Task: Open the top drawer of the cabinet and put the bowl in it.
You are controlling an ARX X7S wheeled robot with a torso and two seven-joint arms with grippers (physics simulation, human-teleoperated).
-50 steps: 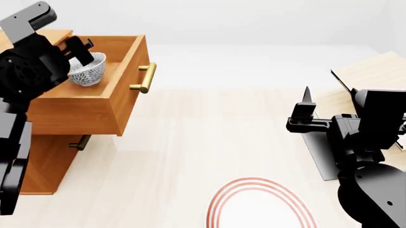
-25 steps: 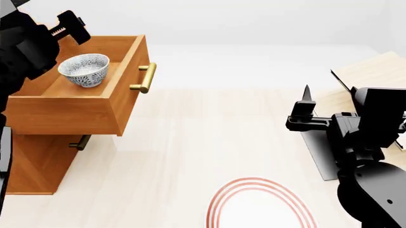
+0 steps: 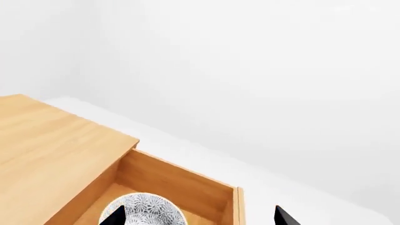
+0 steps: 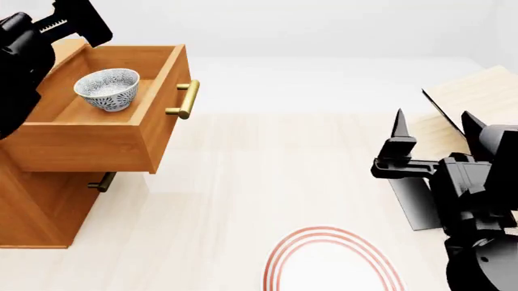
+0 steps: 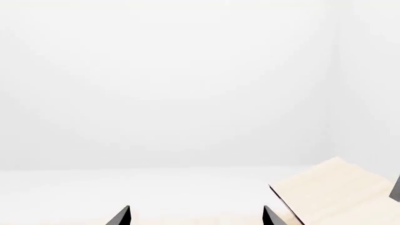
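**Bowl is in the drawer; both claws empty**

Your bowl point(image 4: 108, 88) sits upright on the floor of the top drawer point(image 4: 89, 142), at the upper left of the head frame. The drawer is pulled well out of the cabinet point(image 4: 36, 212), and its brass handle point(image 4: 186, 99) faces the open floor, so the placing looks done.

Your left gripper point(image 4: 81, 23) hangs above the drawer's back corner, at the frame's top left, clear of the bowl. In the left wrist view its fingertips point(image 3: 115, 216) stand wide apart with only the bowl's rim between and below them, so it is spread and holds nothing.

Your right gripper point(image 4: 433, 136), at the right edge, points upward beside the pale shelf rack point(image 4: 474, 91). It is also spread and empty, out of the way. The red-ringed plate point(image 4: 332, 260) lies untouched at the bottom centre.
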